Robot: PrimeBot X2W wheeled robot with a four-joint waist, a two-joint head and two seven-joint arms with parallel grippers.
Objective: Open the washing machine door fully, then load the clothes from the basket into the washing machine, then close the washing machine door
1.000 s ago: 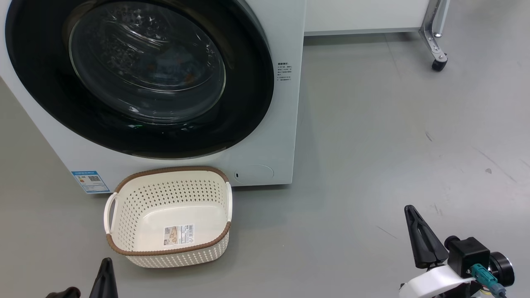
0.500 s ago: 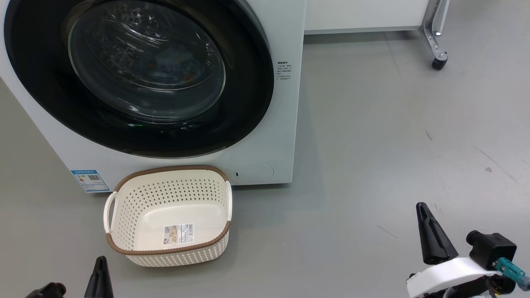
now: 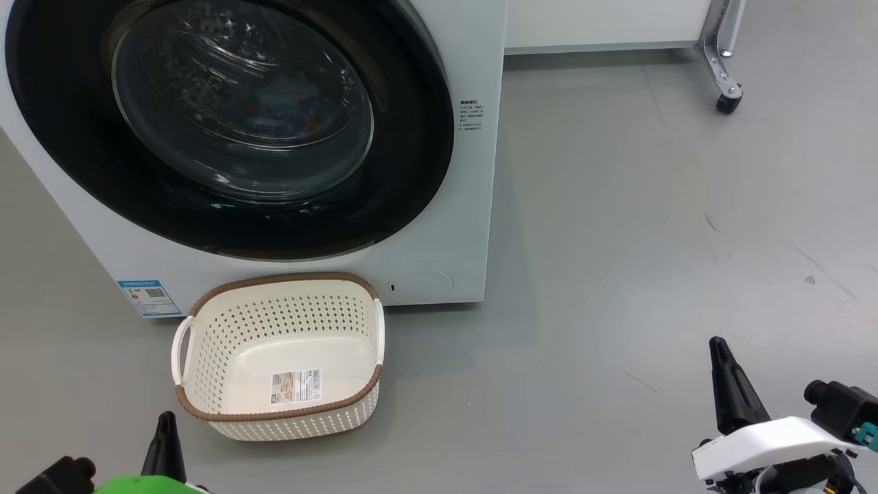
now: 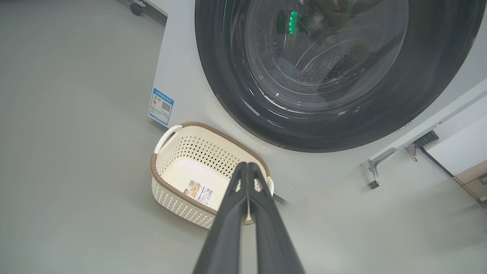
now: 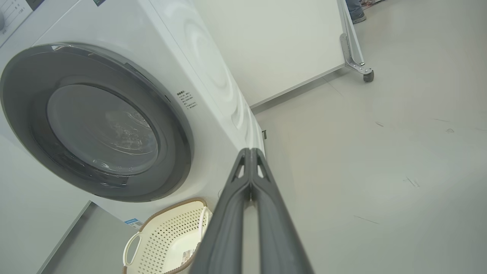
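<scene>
The washing machine (image 3: 473, 206) stands white at the upper left. The washing machine door (image 3: 411, 171), with its black rim and bulging glass, lies closed flat against the front. Faint blue and orange clothes (image 3: 302, 120) show dimly through the glass. On the floor before the machine sits the basket (image 3: 274, 415), cream with a brown rim, holding nothing but a barcode sticker. My left gripper (image 3: 164, 420) is shut and empty, low and just left of the basket. In the left wrist view its pressed-together fingers (image 4: 232, 213) point over the basket (image 4: 159, 182). My right gripper (image 3: 717, 343) is shut and empty over bare floor at the lower right.
A white panel on a metal leg with a caster (image 3: 727, 103) stands right of the machine at the back. Grey floor (image 3: 617, 274) stretches open to the right. A blue energy label (image 3: 147, 296) sits low on the machine's front. A person's leg (image 5: 355, 9) shows far behind the panel.
The right gripper has drifted right in the head view. The left gripper now shows more at the bottom edge. Door and basket have not moved.
</scene>
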